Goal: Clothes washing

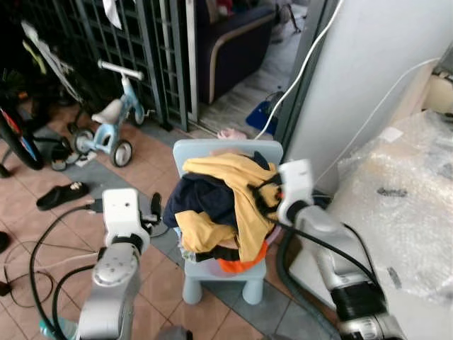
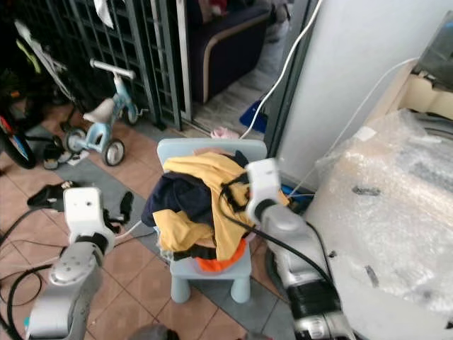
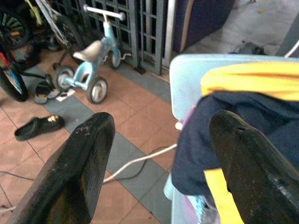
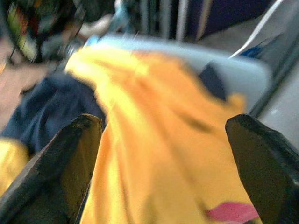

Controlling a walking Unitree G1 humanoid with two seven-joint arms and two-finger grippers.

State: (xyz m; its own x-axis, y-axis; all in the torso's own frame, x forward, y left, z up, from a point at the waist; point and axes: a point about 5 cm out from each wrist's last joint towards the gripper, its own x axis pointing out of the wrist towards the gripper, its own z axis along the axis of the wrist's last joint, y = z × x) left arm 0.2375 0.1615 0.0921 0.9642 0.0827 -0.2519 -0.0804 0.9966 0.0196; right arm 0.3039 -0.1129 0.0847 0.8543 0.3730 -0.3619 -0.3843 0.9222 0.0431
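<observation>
A pile of clothes lies on a small light-blue chair (image 1: pixel 225 272). A yellow garment (image 1: pixel 237 185) is draped over a navy one (image 1: pixel 205 200), with an orange piece (image 1: pixel 241 265) at the bottom. My right gripper (image 4: pixel 166 140) is open at the pile's right side, and the yellow garment (image 4: pixel 154 154) lies blurred between its spread fingers (image 1: pixel 266 197). My left gripper (image 3: pixel 159 154) is open and stands left of the chair, apart from the clothes, with the navy garment (image 3: pixel 233 135) just ahead of one finger.
A bubble-wrapped appliance (image 1: pixel 403 205) stands close on the right, next to a white panel (image 1: pixel 368 78). A blue tricycle (image 1: pixel 110 124), black sandals (image 1: pixel 62 194) and cables (image 1: pixel 42 241) lie on the tiled floor to the left. A metal gate (image 1: pixel 127 49) stands behind.
</observation>
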